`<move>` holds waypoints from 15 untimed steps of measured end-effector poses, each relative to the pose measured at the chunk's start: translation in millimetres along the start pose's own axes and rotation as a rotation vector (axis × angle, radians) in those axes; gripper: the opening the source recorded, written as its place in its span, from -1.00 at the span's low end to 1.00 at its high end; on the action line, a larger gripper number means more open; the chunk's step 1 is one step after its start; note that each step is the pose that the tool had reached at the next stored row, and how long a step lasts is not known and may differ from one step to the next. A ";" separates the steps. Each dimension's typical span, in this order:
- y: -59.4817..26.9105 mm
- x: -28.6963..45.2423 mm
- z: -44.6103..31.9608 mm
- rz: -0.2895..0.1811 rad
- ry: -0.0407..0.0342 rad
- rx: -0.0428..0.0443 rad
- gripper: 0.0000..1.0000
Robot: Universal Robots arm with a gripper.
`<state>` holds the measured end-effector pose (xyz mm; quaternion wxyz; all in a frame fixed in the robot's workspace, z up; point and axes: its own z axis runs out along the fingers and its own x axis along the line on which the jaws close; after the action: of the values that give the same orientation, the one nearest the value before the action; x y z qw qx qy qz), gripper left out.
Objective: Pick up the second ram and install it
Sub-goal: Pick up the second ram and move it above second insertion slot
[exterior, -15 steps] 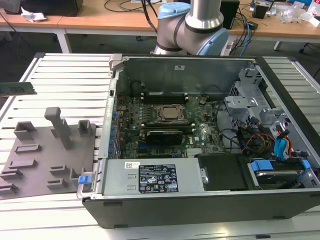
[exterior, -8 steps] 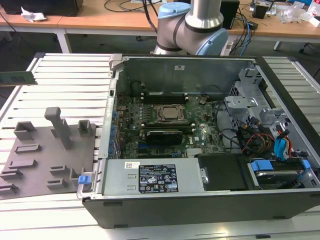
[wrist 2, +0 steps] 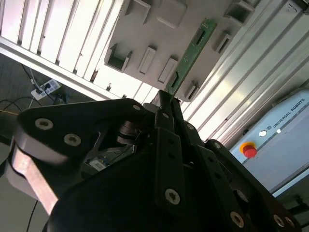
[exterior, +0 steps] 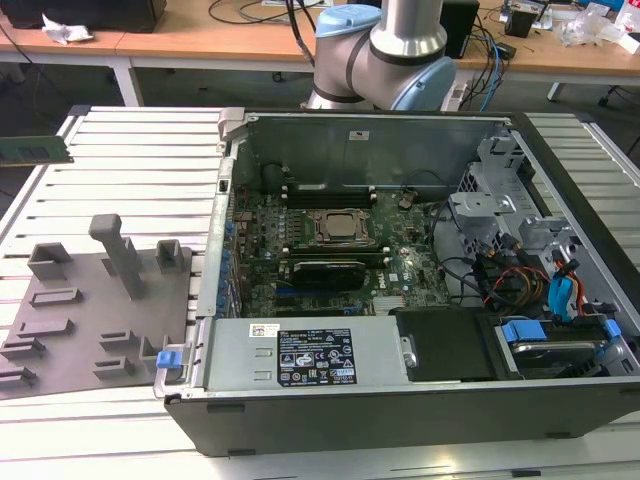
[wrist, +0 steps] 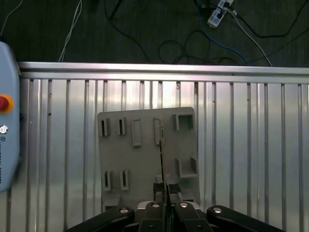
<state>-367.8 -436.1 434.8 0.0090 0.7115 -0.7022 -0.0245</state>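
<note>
My gripper [wrist 2: 167,98] is shut on the second ram [wrist 2: 191,54], a thin green board that sticks out from between the black fingers. In the first wrist view the ram [wrist: 163,159] shows edge-on, running out of the gripper [wrist: 167,189] high over the grey holder tray [wrist: 140,164]. The exterior view has the green ram [exterior: 36,148] hanging level in the air at its far left edge, above the slatted table and away from the open computer case [exterior: 400,400]. Inside the case, long black memory slots [exterior: 330,190] lie beside the processor [exterior: 340,227].
The grey holder tray [exterior: 70,330] with upright posts lies on the slatted aluminium table [exterior: 130,150], to the exterior view's left of the case. Cables and drive cages [exterior: 530,270] fill the case's right side. The arm's base [exterior: 390,50] stands behind the case. A control box with a red button [wrist: 5,103] sits beside the table.
</note>
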 end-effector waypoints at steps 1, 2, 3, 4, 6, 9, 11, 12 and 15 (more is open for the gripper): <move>-1.3 0.1 0.0 0.000 0.0003 0.0001 -0.73; -2.2 0.1 0.0 0.000 0.0006 0.0001 -0.73; -4.2 0.1 0.0 0.000 0.0015 0.0002 -0.73; -8.5 0.2 -0.2 0.000 0.0025 0.0001 -0.73; -14.4 0.3 -0.5 0.000 0.0029 0.0001 -0.73; -25.8 0.4 -1.0 0.000 0.0033 0.0000 -0.73; -35.1 0.5 -1.5 0.000 0.0036 -0.0005 -0.73; -37.6 0.6 -1.6 0.000 0.0037 -0.0007 -0.73; -47.8 0.7 -2.0 0.000 0.0039 -0.0010 -0.73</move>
<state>-320.0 -436.2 434.6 0.0107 0.7115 -0.7022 -0.0235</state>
